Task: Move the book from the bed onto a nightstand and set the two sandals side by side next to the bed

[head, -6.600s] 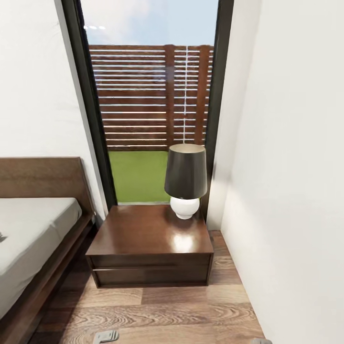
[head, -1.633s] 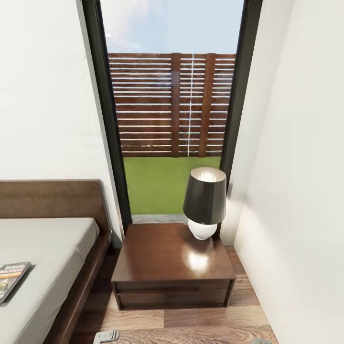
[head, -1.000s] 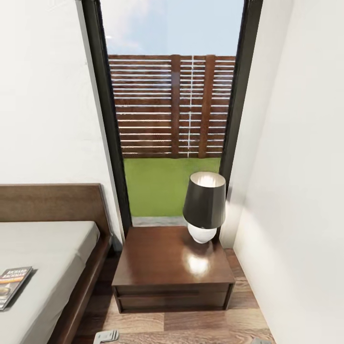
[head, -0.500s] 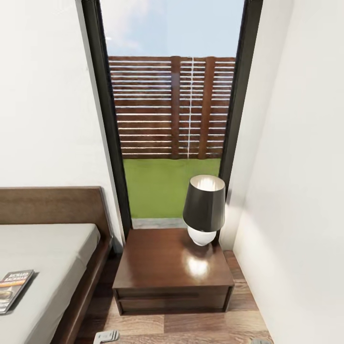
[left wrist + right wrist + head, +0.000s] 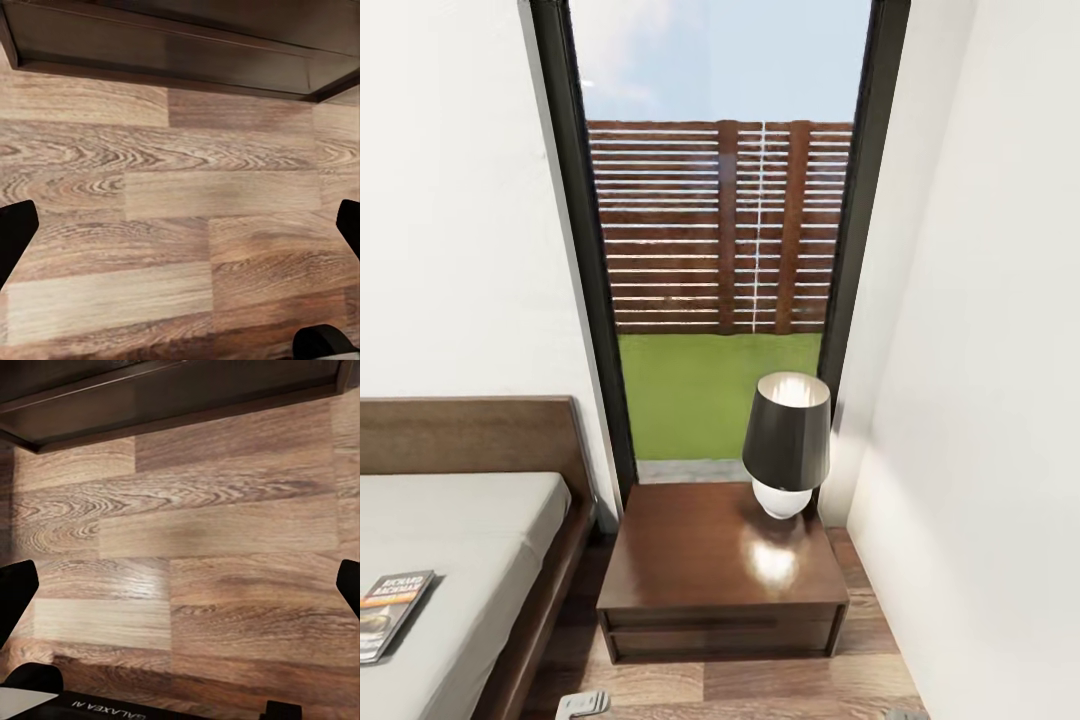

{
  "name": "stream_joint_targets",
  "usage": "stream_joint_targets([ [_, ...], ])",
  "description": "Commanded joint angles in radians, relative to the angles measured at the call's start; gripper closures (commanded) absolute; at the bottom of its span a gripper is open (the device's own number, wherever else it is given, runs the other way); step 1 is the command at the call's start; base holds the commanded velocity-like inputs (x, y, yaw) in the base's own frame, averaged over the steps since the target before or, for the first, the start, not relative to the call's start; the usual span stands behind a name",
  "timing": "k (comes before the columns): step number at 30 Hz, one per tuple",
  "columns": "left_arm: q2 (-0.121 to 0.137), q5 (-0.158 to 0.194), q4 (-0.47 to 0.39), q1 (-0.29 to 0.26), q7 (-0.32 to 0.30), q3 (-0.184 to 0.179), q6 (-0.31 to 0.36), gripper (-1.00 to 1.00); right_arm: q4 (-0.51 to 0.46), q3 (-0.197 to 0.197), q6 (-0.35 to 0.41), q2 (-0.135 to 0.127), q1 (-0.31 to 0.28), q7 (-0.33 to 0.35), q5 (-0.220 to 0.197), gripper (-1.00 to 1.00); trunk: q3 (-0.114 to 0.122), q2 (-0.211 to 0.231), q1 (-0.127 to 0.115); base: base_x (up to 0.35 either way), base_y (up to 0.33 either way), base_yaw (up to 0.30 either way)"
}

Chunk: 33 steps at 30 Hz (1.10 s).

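The book [image 5: 390,612], dark with an orange band and white lettering, lies flat on the bed's pale mattress [image 5: 470,540] at the head view's left edge. To the right of the bed's dark headboard [image 5: 470,435] stands the nightstand [image 5: 710,560], carrying a black-shaded lamp [image 5: 788,440]. My left gripper [image 5: 180,232] hangs open over bare plank floor, its black fingertips [image 5: 15,240] far apart, with the nightstand's dark base [image 5: 180,52] just ahead. My right gripper [image 5: 180,585] is open the same way near that base [image 5: 165,397]. The sandals are out of view.
A tall black-framed window [image 5: 725,250] behind the nightstand shows lawn and a slatted fence. A white wall [image 5: 980,400] runs close along the nightstand's right side. A narrow strip of wood floor [image 5: 570,640] separates bed and nightstand. Grey arm parts [image 5: 582,705] peek in at the bottom edge.
The whole head view has shifted, bringing the bed and the book further into the picture and sliding the nightstand slightly down. Nothing in the room itself has moved.
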Motion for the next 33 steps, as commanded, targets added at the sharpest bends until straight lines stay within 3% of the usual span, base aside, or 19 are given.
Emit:
stream_joint_targets([
  [1, 0.0, -0.011, 0.001, -0.001, -0.002, 0.008, -0.005, -1.0, 0.0, -0.008, -0.004, 0.0, -0.001, 0.003, 0.011, -1.0, 0.002, 0.007, -0.004, 0.0, 0.0, 0.0],
  [33, 0.0, -0.011, 0.001, -0.001, -0.002, 0.008, -0.005, -1.0, 0.001, -0.008, -0.004, 0.0, -0.001, 0.003, 0.011, -1.0, 0.102, 0.231, -0.127, 0.0, 0.0, 0.0],
])
